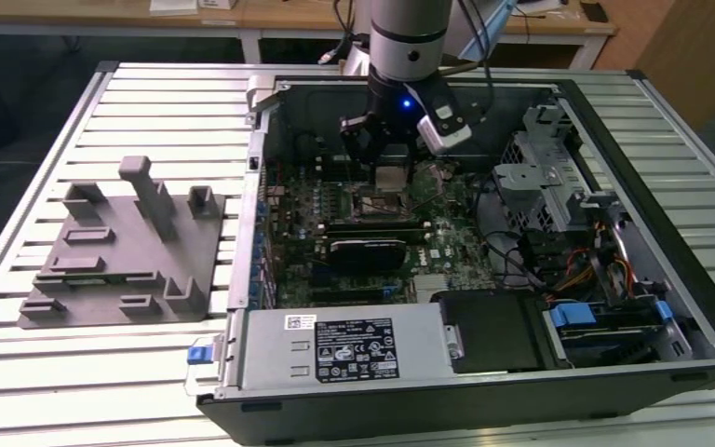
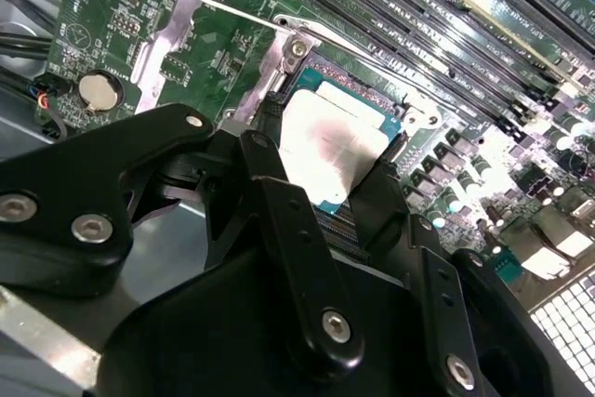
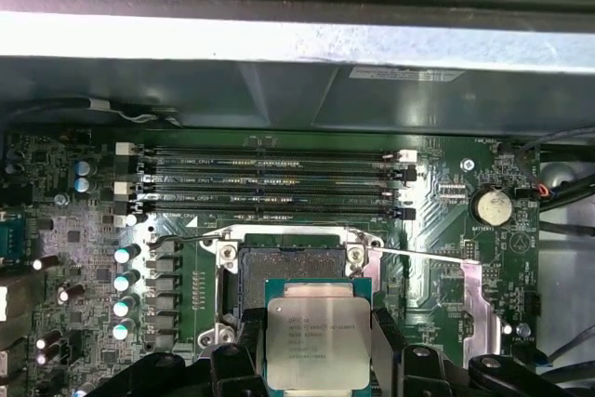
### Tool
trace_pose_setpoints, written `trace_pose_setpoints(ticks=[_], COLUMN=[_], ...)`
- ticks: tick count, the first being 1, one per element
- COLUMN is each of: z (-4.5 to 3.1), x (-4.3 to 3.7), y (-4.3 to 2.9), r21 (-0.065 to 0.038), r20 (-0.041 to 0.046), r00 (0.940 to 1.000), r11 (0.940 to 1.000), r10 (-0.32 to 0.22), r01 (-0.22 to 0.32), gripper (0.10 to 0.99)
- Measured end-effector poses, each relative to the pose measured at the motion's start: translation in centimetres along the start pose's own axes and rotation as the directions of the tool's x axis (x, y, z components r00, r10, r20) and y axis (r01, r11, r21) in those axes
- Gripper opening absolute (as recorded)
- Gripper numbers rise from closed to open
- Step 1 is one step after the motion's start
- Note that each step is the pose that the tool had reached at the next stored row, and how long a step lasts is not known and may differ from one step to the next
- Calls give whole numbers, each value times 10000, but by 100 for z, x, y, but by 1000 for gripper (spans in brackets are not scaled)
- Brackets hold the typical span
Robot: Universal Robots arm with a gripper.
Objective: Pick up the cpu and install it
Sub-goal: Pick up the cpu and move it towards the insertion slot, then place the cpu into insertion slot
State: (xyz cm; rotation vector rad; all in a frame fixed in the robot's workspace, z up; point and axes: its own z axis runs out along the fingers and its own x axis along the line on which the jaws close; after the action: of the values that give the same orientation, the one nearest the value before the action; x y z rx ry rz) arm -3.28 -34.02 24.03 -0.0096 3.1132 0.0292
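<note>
My black hand (image 3: 319, 362) was closed on the small square silver-topped cpu (image 3: 316, 337), held close over the green motherboard's (image 3: 437, 220) open socket (image 3: 288, 267). Pickup judged complete; seating not done.

The arm (image 1: 405, 37) is showing a round silver-grey shell with a black band, and a small blue light (image 1: 405, 102) is glowing beneath it. A pale boxy module (image 1: 445, 128) is sitting on its side. The black hand (image 2: 327, 155) is showing jointed bars (image 2: 297, 230), with silver screws (image 2: 337, 325) shining at the pivots.
</note>
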Motion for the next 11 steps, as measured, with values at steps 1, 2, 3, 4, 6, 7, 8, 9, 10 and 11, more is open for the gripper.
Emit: trace_pose_setpoints(ticks=[1, 2, 3, 4, 6, 7, 8, 9, 10, 11], z=[3, 5, 5, 6, 6, 6, 6, 7, 7, 7], x=[0, 0, 0, 0, 0, 0, 0, 0, 0, 0], y=[0, 0, 0, 0, 0, 0, 0, 0, 0, 0], r21=[0, 0, 0, -1, -1, -1, 0, -1, -1, 0], r20=[0, 0, 0, 1, 0, 1, 0, 0, 1, 1], r00=[10000, 10000, 10000, 10000, 10000, 10000, 10000, 10000, 10000, 10000], r11=[10000, 10000, 10000, 10000, 10000, 10000, 10000, 10000, 10000, 10000], r10=[0, 0, 0, 0, 0, 0, 0, 0, 0, 0], r01=[0, 0, 0, 0, 0, 0, 0, 0, 0, 0], gripper=[541, 541, 541, 541, 541, 541, 541, 541, 541, 541])
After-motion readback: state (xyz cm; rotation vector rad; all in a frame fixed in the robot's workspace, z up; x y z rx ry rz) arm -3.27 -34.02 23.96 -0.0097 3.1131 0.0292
